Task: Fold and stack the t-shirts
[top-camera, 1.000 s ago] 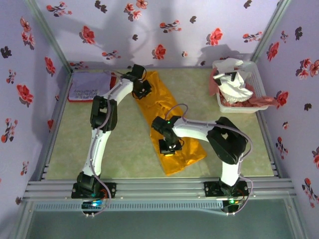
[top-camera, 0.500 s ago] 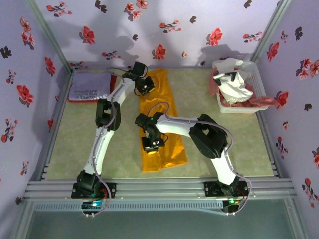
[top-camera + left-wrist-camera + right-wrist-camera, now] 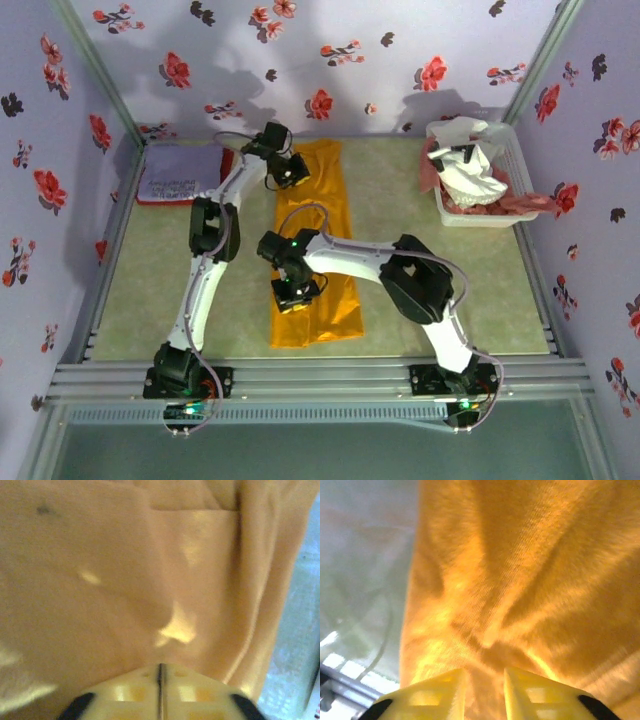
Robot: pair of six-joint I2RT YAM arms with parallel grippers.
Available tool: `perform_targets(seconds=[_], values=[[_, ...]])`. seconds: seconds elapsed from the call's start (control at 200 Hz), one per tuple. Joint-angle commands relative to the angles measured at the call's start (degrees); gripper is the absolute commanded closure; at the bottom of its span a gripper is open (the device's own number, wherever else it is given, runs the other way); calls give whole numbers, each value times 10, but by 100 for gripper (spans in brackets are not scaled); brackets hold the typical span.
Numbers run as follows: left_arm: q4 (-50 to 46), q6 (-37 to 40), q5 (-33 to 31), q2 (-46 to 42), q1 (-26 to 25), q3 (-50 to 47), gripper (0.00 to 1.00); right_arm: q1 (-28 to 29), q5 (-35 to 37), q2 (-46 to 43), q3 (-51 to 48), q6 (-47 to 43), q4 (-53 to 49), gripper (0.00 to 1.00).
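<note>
Midway across the bench [image 3: 430, 290], the mustard-orange t-shirt [image 3: 325, 195] lies as a long folded strip. The left pincer [image 3: 292, 172], clenched, sits at its far end. The right pincer [image 3: 293, 295] is over its near half with fingers slightly apart; whether it is grasping the cloth I cannot tell. A lavender t-shirt [image 3: 180, 172] lies to its far left, a white basket [image 3: 450, 212] to its far right.

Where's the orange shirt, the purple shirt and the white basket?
orange shirt [image 3: 326, 185], top view, its middle.
purple shirt [image 3: 180, 172], top view, its far left corner.
white basket [image 3: 468, 219], top view, its far right corner.
</note>
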Motion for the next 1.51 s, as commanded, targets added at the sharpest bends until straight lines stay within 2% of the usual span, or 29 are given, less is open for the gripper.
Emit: perform_targets(seconds=[0.0,0.165,0.24,0.36,0.555,0.76,0.88,1.185,1.31,1.5], values=[[-37,53,-9,-121,3,-14,73,-2,47,-91,-21,11,-27,68],[-44,75,-38,-257,2,-139,64,-28,79,-203,-116,30,-32,60],[-66,72,-53,-321,-2,-215,64,-49,82,-253,-187,33,-15,58],[-70,70,-62,-433,-23,-396,64,-69,83,-312,-287,33,0,56],[-37,44,-92,-605,-87,-686,62,-71,77,-383,-395,62,27,55],[46,-39,-87,-755,-118,-933,61,-72,46,-396,-467,94,95,55],[53,-82,-87,-834,-144,-1008,60,-72,20,-396,-487,106,140,56],[52,-191,-102,-972,-242,-1132,58,-74,33,-390,-497,100,149,60],[59,-226,-114,-993,-281,-1160,58,-73,35,-392,-500,102,152,62],[104,-259,-118,-978,-319,-1186,60,-75,28,-382,-500,102,158,69]])
